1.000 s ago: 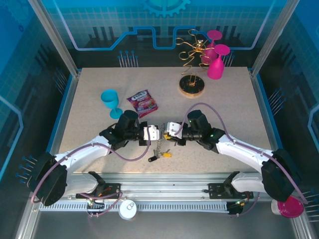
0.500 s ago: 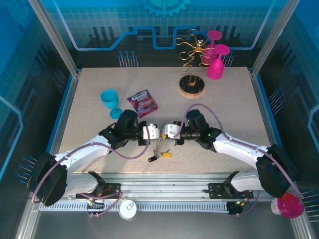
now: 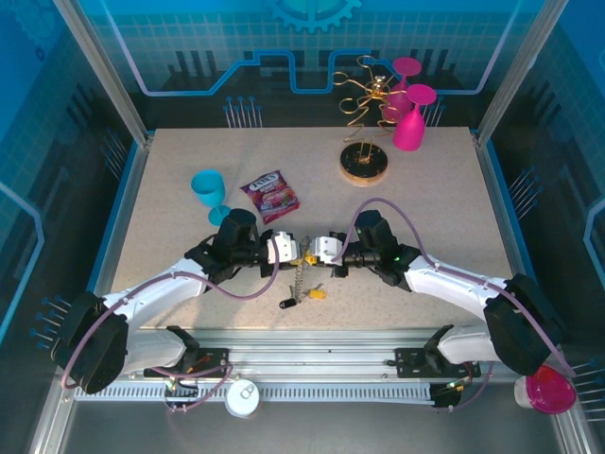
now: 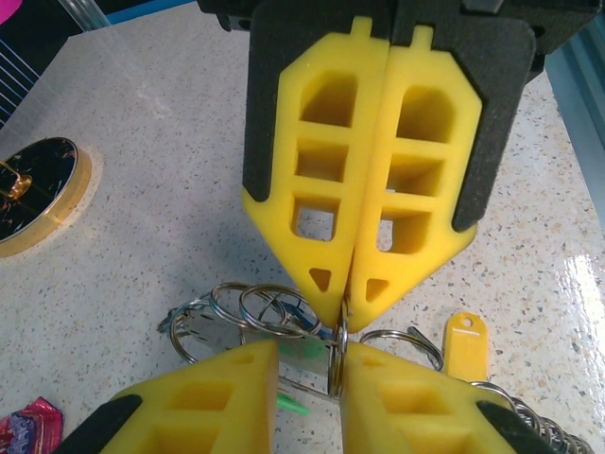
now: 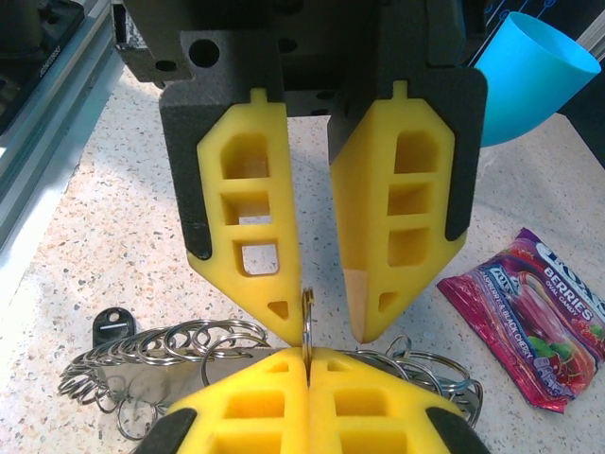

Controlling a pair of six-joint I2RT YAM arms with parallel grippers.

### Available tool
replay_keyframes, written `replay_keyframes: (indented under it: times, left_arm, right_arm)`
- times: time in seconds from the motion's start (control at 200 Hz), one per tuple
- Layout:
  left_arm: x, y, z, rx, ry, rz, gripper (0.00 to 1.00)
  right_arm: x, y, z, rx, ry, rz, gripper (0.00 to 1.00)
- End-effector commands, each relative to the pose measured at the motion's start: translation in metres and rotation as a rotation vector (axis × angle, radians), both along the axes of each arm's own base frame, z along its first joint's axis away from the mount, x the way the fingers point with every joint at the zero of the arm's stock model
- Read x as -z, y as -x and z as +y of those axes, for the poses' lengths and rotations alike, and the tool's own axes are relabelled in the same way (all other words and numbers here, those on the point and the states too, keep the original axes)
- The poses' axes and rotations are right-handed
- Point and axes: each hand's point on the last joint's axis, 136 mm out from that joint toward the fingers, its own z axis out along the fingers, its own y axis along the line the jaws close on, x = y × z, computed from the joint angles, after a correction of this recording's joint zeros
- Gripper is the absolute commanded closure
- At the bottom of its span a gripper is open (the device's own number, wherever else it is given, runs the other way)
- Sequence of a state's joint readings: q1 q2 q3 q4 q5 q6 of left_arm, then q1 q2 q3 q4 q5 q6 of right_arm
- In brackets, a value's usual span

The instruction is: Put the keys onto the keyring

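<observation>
Just on the near side of the snack packet [image 3: 270,196], the two grippers meet tip to tip. The right gripper [image 5: 307,352] is clamped tight on the keyring [image 5: 307,310], which stands edge-on between its pads. The left gripper [image 5: 321,322] faces it with its fingers parted, the ring's rim standing in the gap. The chain [image 3: 301,276] trails from there away from the packet, and the keys [image 3: 317,293], one yellow-headed, lie at its far end.
</observation>
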State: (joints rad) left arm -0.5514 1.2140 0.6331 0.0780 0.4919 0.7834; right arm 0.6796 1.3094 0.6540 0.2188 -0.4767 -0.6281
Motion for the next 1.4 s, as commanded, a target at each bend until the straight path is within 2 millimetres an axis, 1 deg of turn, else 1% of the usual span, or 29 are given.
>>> replay_keyframes:
  times: [0.0, 0.03, 0.045, 0.07, 0.19, 0.29, 0.38, 0.5, 0.565, 0.59, 0.62, 0.64, 0.705, 0.766, 0.816, 0.881, 0.916, 0.941, 1.016, 1.086, 1.106, 1.121, 1.141, 1.196, 1.286, 1.351, 1.396]
  left_arm:
    - [-0.003, 0.005, -0.001, 0.021, 0.041, 0.008, 0.76]
    - [-0.003, 0.005, -0.002, 0.022, 0.043, 0.011, 0.76]
    - [-0.003, 0.005, -0.002, 0.022, 0.045, 0.012, 0.77]
    - [-0.003, 0.005, -0.002, 0.020, 0.047, 0.011, 0.77]
    - [-0.004, 0.005, -0.002, 0.016, 0.058, 0.012, 0.83]
    - [-0.003, 0.006, -0.001, 0.015, 0.061, 0.011, 0.90]
    - [-0.006, 0.006, -0.001, 0.015, 0.068, -0.002, 1.00]
    - [-0.009, 0.003, 0.000, 0.000, 0.074, -0.034, 1.00]
    - [-0.011, 0.000, 0.002, -0.013, 0.068, -0.068, 1.00]
    - [-0.012, -0.001, 0.003, -0.017, 0.066, -0.083, 1.00]
    - [-0.011, -0.002, 0.004, -0.022, 0.058, -0.095, 1.00]
    - [-0.012, -0.003, 0.005, -0.025, 0.053, -0.103, 1.00]
    - [-0.011, -0.005, 0.006, -0.031, 0.038, -0.125, 1.00]
    - [-0.010, -0.006, 0.007, -0.027, 0.022, -0.142, 1.00]
    - [-0.008, -0.009, 0.007, -0.032, 0.012, -0.147, 1.00]
    - [-0.007, -0.012, 0.008, -0.044, 0.000, -0.156, 1.00]
    - [-0.007, -0.014, 0.009, -0.052, -0.001, -0.161, 1.00]
    - [-0.006, -0.016, 0.009, -0.055, -0.004, -0.163, 1.00]
    - [-0.004, -0.018, 0.008, -0.063, -0.004, -0.164, 1.00]
    - [-0.005, -0.020, 0.008, -0.074, -0.003, -0.163, 1.00]
    - [-0.005, -0.021, 0.008, -0.079, -0.002, -0.162, 1.00]
    - [-0.005, -0.022, 0.009, -0.084, -0.002, -0.162, 1.00]
    - [-0.005, -0.023, 0.009, -0.091, 0.000, -0.159, 1.00]
    - [-0.006, -0.025, 0.009, -0.106, 0.005, -0.154, 1.00]
    - [-0.008, -0.028, 0.009, -0.129, 0.021, -0.143, 1.00]
    - [-0.008, -0.027, 0.008, -0.134, 0.030, -0.134, 1.00]
    - [-0.008, -0.028, 0.009, -0.139, 0.033, -0.131, 1.00]
  right_arm:
    - [-0.011, 0.005, 0.003, -0.026, -0.050, -0.006, 1.00]
    - [-0.009, 0.005, 0.003, -0.026, -0.048, -0.002, 1.00]
    - [-0.015, 0.003, 0.004, -0.025, -0.064, -0.022, 1.00]
    - [-0.015, 0.003, 0.004, -0.025, -0.067, -0.022, 1.00]
    - [-0.016, 0.004, 0.005, -0.025, -0.076, -0.019, 1.00]
    - [-0.016, 0.004, 0.006, -0.024, -0.083, -0.014, 1.00]
    - [-0.016, 0.004, 0.007, -0.027, -0.085, -0.010, 1.00]
    - [-0.018, -0.001, 0.005, 0.017, -0.084, -0.006, 1.00]
    - [-0.021, -0.010, -0.004, 0.097, -0.087, 0.011, 0.77]
    - [-0.023, -0.015, -0.009, 0.138, -0.087, 0.022, 0.73]
    - [-0.025, -0.020, -0.016, 0.196, -0.086, 0.036, 0.70]
    - [-0.020, -0.022, -0.022, 0.235, -0.064, 0.066, 0.69]
    - [-0.015, -0.030, -0.043, 0.379, -0.025, 0.131, 0.68]
    - [-0.007, -0.038, -0.067, 0.563, 0.011, 0.223, 0.72]
    - [0.001, -0.042, -0.087, 0.732, 0.028, 0.327, 0.77]
    - [0.019, -0.040, -0.111, 0.932, 0.076, 0.481, 0.82]
    - [0.028, -0.036, -0.120, 1.008, 0.115, 0.548, 0.85]
    - [0.036, -0.031, -0.124, 1.039, 0.153, 0.593, 0.86]
    - [0.052, -0.019, -0.128, 1.088, 0.262, 0.676, 0.84]
    - [0.062, -0.018, -0.138, 1.243, 0.311, 0.741, 0.86]
    - [0.068, -0.014, -0.142, 1.273, 0.333, 0.772, 0.86]
    - [0.064, -0.018, -0.138, 1.281, 0.328, 0.786, 0.86]
    - [0.065, -0.017, -0.136, 1.282, 0.342, 0.808, 0.85]
    - [0.072, -0.015, -0.130, 1.291, 0.391, 0.868, 0.80]
    - [0.081, -0.015, -0.117, 1.275, 0.420, 0.946, 0.74]
    - [0.088, -0.018, -0.114, 1.302, 0.418, 1.006, 0.71]
    - [0.092, -0.021, -0.116, 1.354, 0.402, 1.061, 0.69]
